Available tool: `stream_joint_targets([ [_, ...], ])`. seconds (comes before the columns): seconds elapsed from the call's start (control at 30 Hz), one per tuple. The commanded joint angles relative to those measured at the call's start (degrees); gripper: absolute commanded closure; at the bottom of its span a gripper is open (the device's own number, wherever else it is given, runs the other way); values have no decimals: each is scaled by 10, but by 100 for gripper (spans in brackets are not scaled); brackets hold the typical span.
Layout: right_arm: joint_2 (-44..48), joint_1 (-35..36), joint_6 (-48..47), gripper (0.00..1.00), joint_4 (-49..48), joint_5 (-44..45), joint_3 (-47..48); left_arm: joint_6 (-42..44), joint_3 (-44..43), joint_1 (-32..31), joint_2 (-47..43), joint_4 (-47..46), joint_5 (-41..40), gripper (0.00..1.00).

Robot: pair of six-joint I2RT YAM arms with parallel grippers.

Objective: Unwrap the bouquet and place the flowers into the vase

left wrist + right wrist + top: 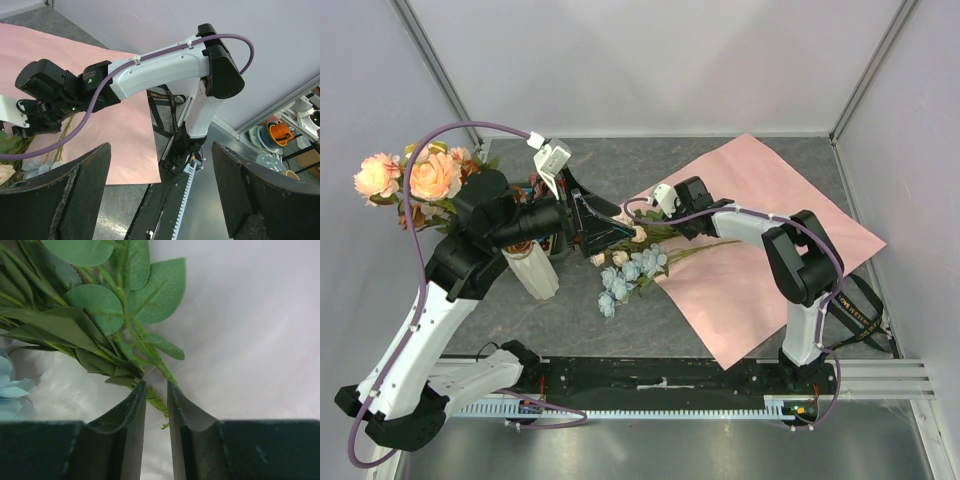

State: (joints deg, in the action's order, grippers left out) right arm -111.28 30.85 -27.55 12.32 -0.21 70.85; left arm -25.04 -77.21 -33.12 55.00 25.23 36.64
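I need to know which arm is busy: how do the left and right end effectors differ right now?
The left end effector has its jaws wide apart, nothing between them; the right end effector has its jaws close together around a green stem, a firm clamp not confirmable. The left points sideways beside the vase; the right points down at the pink paper's edge. Only the right is near the loose flowers.

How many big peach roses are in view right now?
2. One peach rose sits far left, a second peach rose just right of it, both beside the left arm. That arm may hide more.
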Motion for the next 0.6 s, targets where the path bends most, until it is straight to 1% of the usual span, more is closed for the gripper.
stream_joint_targets([
  [0.0, -36, -8, 0, 71, 10, -21, 3, -7, -3, 1, -8, 4, 17, 12],
  [0.03, -34, -10, -2, 74, 11, -25, 8, -6, -3, 1, -9, 5, 18, 12],
  [0.07, -33, -10, -3, 79, 15, -33, 11, -7, -3, 1, -7, 5, 17, 12],
  [0.17, -21, -9, -1, 88, 21, -24, 26, -8, -4, 1, -6, 5, 17, 12],
  [0.27, 10, -9, 2, 93, 27, 4, 34, -9, -5, 1, -5, 5, 17, 12],
  [0.3, 34, -8, 4, 94, 28, 29, 35, -9, -5, 1, -4, 5, 17, 12],
  [0.33, 47, -8, 8, 100, 26, 36, 36, -9, -6, 1, -3, 5, 17, 12],
  [0.4, 80, -8, 14, 100, 22, 55, 38, -9, -6, 1, -1, 3, 17, 12],
  [0.57, 131, -8, 27, 100, 15, 57, 31, -8, -10, 1, 3, 1, 17, 12],
])
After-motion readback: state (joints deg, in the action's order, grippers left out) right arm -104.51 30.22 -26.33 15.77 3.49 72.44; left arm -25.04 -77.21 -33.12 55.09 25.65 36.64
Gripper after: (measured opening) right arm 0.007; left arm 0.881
